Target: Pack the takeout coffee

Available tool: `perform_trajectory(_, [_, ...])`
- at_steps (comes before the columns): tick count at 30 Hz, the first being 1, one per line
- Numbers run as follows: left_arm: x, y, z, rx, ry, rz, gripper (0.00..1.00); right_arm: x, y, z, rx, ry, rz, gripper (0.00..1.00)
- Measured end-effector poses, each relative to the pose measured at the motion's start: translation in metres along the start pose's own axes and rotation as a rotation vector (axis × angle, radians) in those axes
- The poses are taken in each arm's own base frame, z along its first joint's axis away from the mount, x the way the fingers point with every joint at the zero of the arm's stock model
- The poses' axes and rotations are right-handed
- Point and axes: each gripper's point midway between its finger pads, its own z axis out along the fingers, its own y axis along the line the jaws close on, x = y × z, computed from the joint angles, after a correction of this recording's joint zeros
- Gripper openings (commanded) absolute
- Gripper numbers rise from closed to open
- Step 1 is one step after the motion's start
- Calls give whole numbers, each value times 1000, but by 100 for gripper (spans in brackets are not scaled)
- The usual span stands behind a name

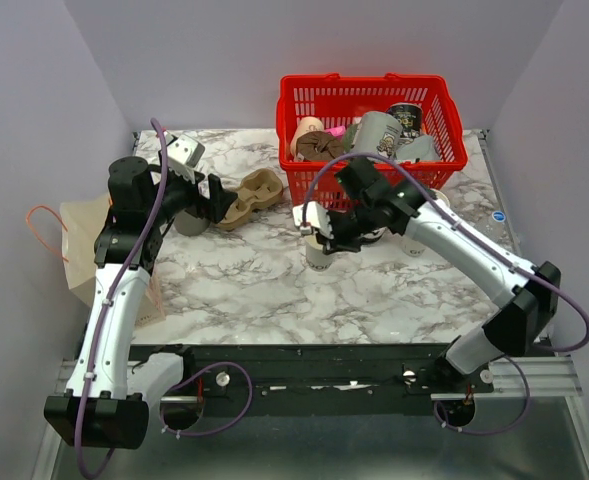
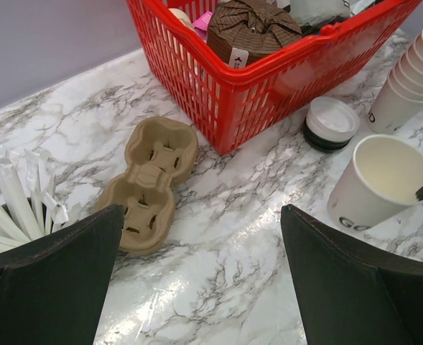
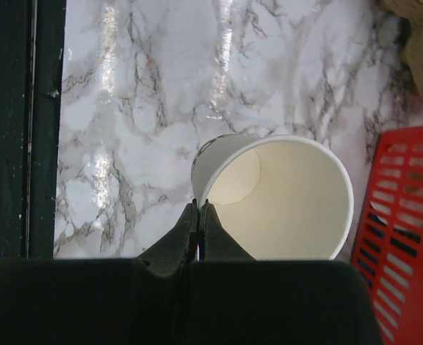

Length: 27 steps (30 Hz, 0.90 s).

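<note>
A marble counter [image 1: 254, 290] sits between plain grey walls, with a red basket [image 1: 369, 82] of odds and ends at its far edge, toward the right corner. The job looks barely begun. The paper cup [image 3: 283, 194] is held in the air over the middle of the counter, just in front of the basket. It is open-topped, empty as far as the right wrist view shows, and has no lid on it. The short stack of lids [image 2: 328, 122] lies against the basket's near side, next to a tall stack of cups [image 2: 412, 79]. The brown paper bag [image 1: 82, 250] hangs off the left edge, well apart from the cup. By my reading, lidding and bagging are both yet to be done.

The right gripper [image 3: 199, 208] is pinched on the cup's rim, one finger inside the wall and one outside, so the cup sits directly under and ahead of it. The left gripper [image 2: 202, 215] is spread wide with nothing between its fingers. It hovers toward the far left corner, near a cardboard cup carrier [image 2: 150, 183] and some wrapped straws [image 2: 10, 208], with the cup off to its right.
</note>
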Motion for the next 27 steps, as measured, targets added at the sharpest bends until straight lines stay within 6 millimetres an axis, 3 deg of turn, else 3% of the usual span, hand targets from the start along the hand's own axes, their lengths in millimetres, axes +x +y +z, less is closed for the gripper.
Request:
perform_trajectory(3, [1, 1, -2, -7, 5, 5, 99, 2, 10, 29, -55, 12, -21, 1])
perform_trajectory(8, [0, 2, -5, -23, 4, 27, 99, 19, 33, 62, -117, 26, -31, 1])
perform_trajectory(18, [1, 3, -9, -40, 8, 31, 99, 24, 43, 90, -118, -7, -77, 5])
perform_trajectory(19, [1, 3, -9, -40, 8, 28, 99, 23, 43, 91, -117, -11, -83, 7])
perform_trajectory(23, [1, 3, -8, -40, 12, 20, 99, 24, 44, 95, -116, -16, -98, 29])
perform_trajectory(27, [0, 4, -6, -39, 17, 14, 99, 26, 44, 96, -116, -11, -102, 40])
